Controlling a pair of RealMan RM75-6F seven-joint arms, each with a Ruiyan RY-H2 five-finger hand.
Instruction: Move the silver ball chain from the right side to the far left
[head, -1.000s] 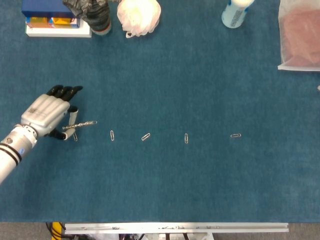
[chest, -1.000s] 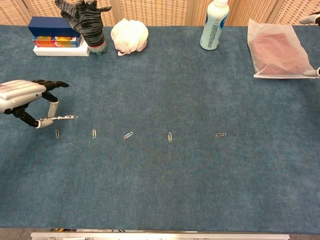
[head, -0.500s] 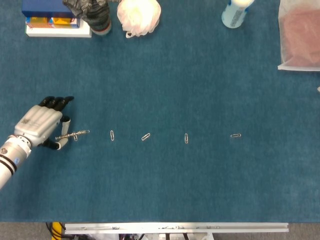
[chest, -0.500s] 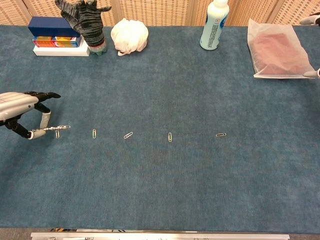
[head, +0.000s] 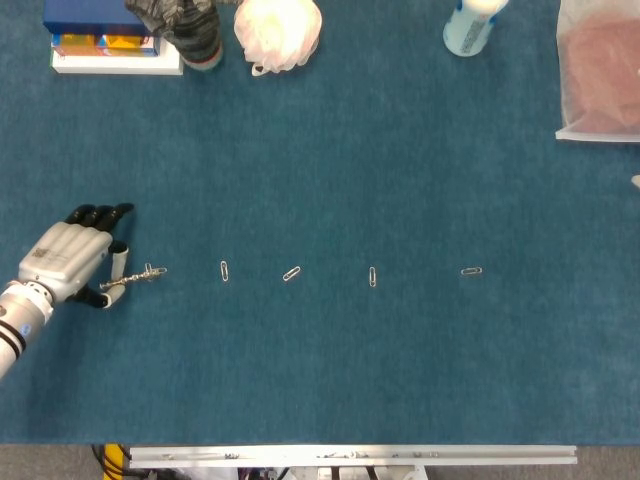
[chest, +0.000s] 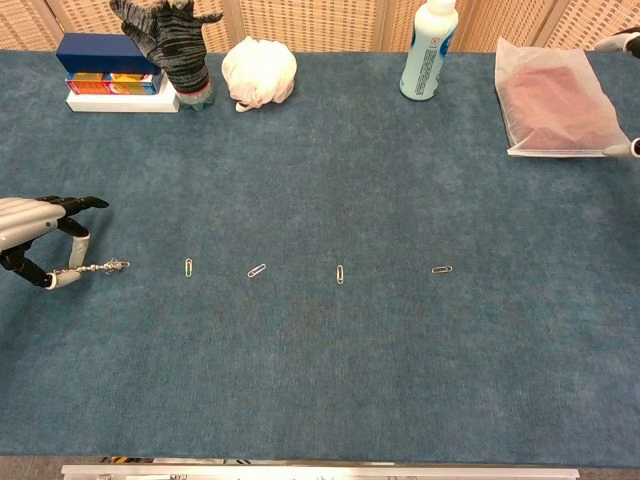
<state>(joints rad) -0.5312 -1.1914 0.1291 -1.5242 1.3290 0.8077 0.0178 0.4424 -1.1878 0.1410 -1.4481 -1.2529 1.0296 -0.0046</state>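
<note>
While the left hand (head: 65, 264) pinches one end of the silver ball chain (head: 132, 279), the chain's long axis trails rightward toward the paper clips (head: 224, 270).

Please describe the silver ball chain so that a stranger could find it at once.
Look at the left edge of the blue table, where the left hand is. The silver ball chain sticks out from its fingers. Unlike the paper clips in the row beside it, it is a beaded strand.
</note>
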